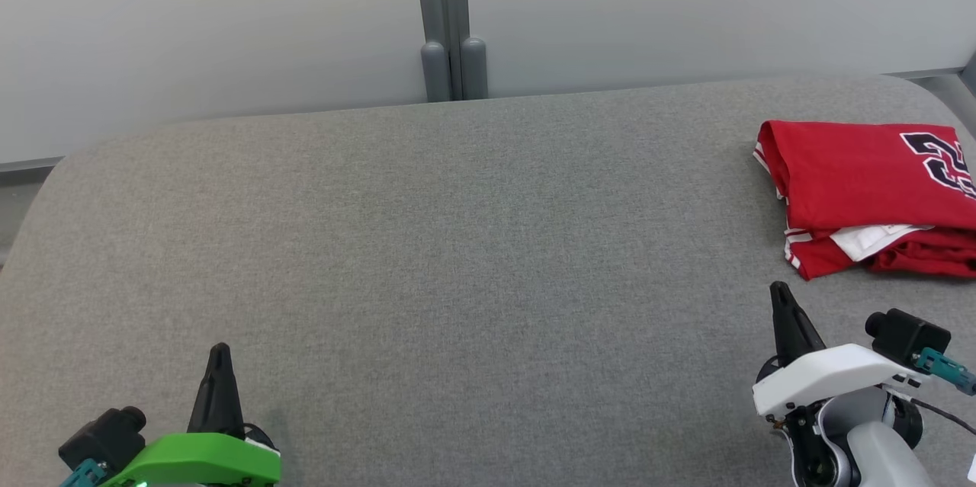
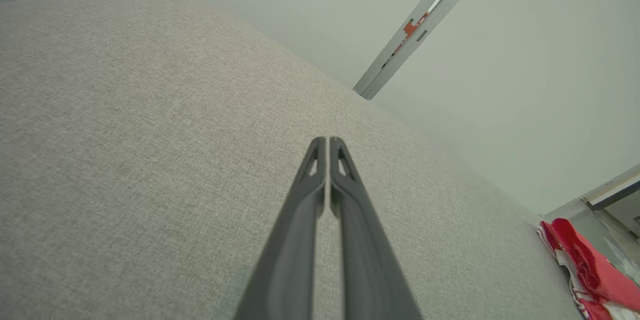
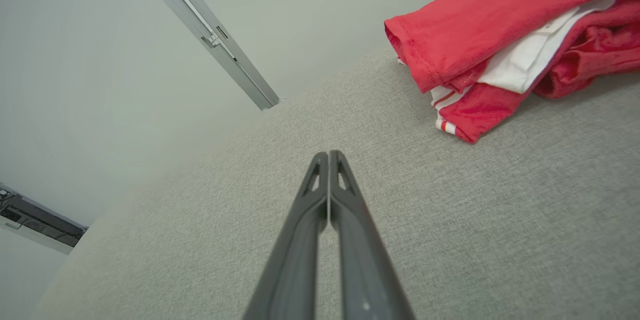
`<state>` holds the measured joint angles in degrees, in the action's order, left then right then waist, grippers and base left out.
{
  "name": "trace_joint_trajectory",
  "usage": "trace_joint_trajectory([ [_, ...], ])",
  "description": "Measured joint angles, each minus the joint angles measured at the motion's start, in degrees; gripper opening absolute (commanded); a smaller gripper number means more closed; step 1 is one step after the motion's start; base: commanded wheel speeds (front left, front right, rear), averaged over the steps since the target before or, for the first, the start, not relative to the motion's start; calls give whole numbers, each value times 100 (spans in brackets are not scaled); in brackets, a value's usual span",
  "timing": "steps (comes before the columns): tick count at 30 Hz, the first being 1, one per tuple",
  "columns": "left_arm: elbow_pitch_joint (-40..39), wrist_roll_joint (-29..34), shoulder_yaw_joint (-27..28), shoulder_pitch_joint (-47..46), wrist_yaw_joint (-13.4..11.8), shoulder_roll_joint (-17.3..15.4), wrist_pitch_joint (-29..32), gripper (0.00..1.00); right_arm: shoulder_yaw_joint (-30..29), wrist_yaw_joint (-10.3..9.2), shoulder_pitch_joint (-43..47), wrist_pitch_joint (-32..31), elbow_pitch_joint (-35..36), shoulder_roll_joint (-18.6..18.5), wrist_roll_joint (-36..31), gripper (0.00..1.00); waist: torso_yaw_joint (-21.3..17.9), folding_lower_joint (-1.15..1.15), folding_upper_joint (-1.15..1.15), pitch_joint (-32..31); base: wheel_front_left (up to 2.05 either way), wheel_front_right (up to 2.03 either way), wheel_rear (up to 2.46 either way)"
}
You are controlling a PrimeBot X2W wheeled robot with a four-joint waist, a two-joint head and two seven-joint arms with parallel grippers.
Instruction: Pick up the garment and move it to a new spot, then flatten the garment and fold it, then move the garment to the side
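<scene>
Pale grey wall panels (image 1: 229, 14) joined by a grey metal post (image 1: 450, 14) stand behind a broad grey woven-fabric worktop (image 1: 457, 243) with rounded far corners. On the worktop's far right side lies the red folded jersey (image 1: 854, 182), with white striped trim and a dark number on its top layer; part of it runs past the right edge of the head view. A white inner layer shows between the red folds at its near edge.

The left pincer (image 1: 219, 356), on a green wrist housing, sits low at the near left, well apart from the jersey, its two dark fingers pressed together with nothing between them. The right pincer (image 1: 780, 295), on a white wrist housing, sits at the near right, near the jersey's near edge but not touching it, its fingers likewise pressed together and empty

Seen from the left wrist, the jersey (image 2: 585, 265) is a small red shape at the lower right; from the right wrist, it (image 3: 475, 34) lies to the upper right of the closed tips
</scene>
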<state>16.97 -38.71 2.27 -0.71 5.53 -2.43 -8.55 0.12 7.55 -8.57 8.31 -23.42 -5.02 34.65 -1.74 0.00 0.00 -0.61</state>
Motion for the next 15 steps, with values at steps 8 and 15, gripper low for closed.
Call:
trace_joint_trajectory([
  [8,-29,-614,58,-58,9,0,186,0,-79,-1,12,-170,113,25,687,0,14,0,0,6,0,0,0],
  [15,-55,-1147,98,-114,46,0,331,0,-142,-1,20,-323,200,46,1225,0,26,0,0,12,0,0,0],
])
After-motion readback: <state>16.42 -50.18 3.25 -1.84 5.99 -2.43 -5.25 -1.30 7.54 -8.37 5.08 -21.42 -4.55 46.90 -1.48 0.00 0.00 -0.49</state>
